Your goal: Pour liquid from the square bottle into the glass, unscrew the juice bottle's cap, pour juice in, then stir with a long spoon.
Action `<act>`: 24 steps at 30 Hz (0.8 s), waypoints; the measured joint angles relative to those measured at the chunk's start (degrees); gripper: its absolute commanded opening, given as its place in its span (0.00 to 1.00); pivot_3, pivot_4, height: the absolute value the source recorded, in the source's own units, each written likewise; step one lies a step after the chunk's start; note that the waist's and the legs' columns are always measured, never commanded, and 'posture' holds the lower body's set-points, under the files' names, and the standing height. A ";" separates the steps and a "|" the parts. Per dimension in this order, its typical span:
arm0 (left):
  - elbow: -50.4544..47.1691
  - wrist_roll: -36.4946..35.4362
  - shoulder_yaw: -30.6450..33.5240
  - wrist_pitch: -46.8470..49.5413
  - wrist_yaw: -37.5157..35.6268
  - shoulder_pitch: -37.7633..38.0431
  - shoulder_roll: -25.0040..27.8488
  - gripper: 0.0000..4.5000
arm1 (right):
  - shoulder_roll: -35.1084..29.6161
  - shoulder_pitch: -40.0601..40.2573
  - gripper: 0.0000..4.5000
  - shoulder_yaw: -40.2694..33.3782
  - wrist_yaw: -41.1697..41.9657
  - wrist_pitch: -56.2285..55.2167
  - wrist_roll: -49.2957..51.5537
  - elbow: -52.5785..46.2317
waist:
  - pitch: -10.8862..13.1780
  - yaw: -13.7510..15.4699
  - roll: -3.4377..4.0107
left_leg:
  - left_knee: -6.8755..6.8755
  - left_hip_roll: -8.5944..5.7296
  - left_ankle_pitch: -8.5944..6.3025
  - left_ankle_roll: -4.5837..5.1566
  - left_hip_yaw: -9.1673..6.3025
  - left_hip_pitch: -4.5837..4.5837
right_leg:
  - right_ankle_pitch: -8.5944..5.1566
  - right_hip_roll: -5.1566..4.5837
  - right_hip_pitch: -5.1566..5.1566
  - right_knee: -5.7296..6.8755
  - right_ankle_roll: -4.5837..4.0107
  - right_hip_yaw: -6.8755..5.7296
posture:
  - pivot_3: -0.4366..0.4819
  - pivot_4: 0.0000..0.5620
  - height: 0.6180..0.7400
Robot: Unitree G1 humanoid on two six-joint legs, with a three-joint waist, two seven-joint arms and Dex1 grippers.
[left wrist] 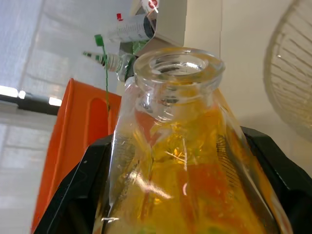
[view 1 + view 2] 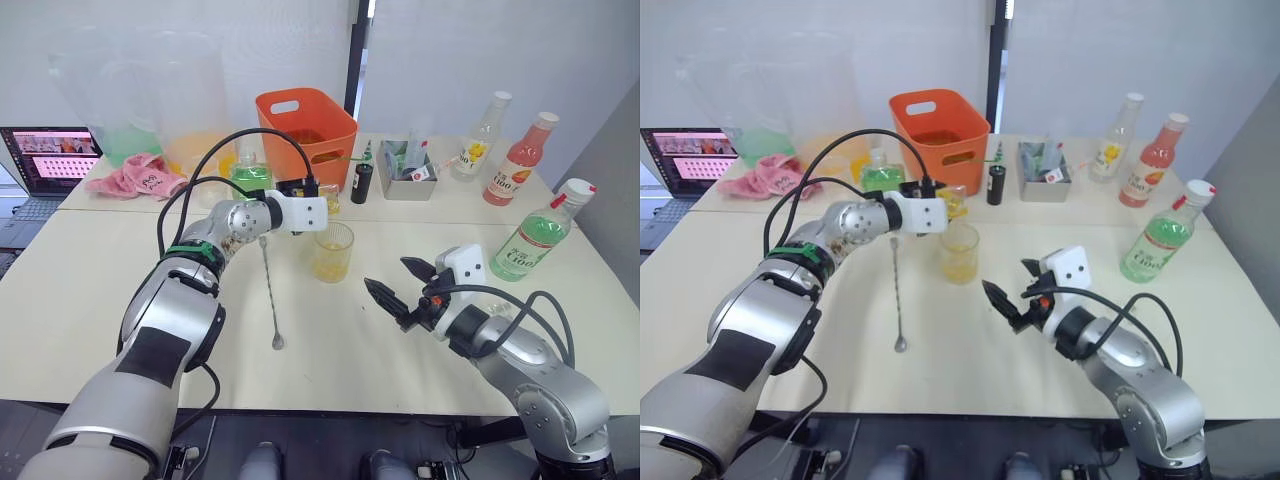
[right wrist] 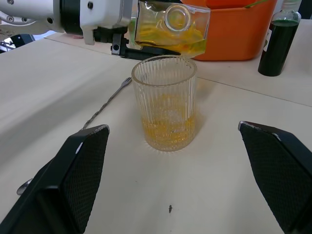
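The left gripper [image 2: 940, 208] is clamped around the square bottle [image 3: 171, 28], its black fingers [image 1: 80, 190] pressed against both flat sides of the clear body, which holds yellow-orange liquid. The bottle is tipped over on its side with its open, capless mouth facing out over the ribbed glass [image 3: 165, 102], just above and behind the glass rim; whether the bottle touches the rim cannot be told. The glass stands upright on the cream table [image 2: 90, 300] with a shallow layer of yellow liquid in its bottom. The long spoon [image 2: 271, 295] lies flat on the table just to the left of the glass, bowl end toward the robot, to the right of the left forearm. The right gripper [image 2: 392, 283] hovers low over the table on the near right side of the glass, its two fingers spread wide and holding nothing, with the glass straight ahead between them but well apart from the tips. An orange basket [image 2: 305, 125] stands behind the glass, a small dark green bottle [image 3: 278, 46] beside it
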 measured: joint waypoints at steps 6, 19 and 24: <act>-0.07 -11.56 10.61 6.93 -10.27 -0.01 -0.01 0.63 | -0.02 -0.24 1.00 -0.04 0.57 -0.01 0.00 0.17 | 0.00 -0.43 0.00 | 0.00 0.00 0.00 0.00 -0.02 0.00 | 0.00 0.00 0.00 0.03 0.00 0.00 | 0.48 0.27 0.99; -21.40 -30.06 25.41 34.73 -21.29 8.41 9.55 0.63 | -4.63 -3.30 1.00 -3.88 6.91 -0.01 2.30 3.82 | -0.01 -1.50 0.01 | 0.00 0.00 0.03 -0.03 -0.06 0.02 | 0.01 0.00 0.01 0.10 -0.01 0.07 | 0.48 0.27 0.99; -47.57 -35.17 28.33 55.70 -16.96 24.35 11.14 0.63 | -7.92 -4.05 1.00 -7.13 12.89 -0.28 4.60 6.07 | 0.00 -1.24 0.01 | 0.03 0.00 0.06 -0.08 -0.12 0.01 | 0.01 0.01 0.04 0.09 -0.02 0.09 | 0.48 0.27 0.99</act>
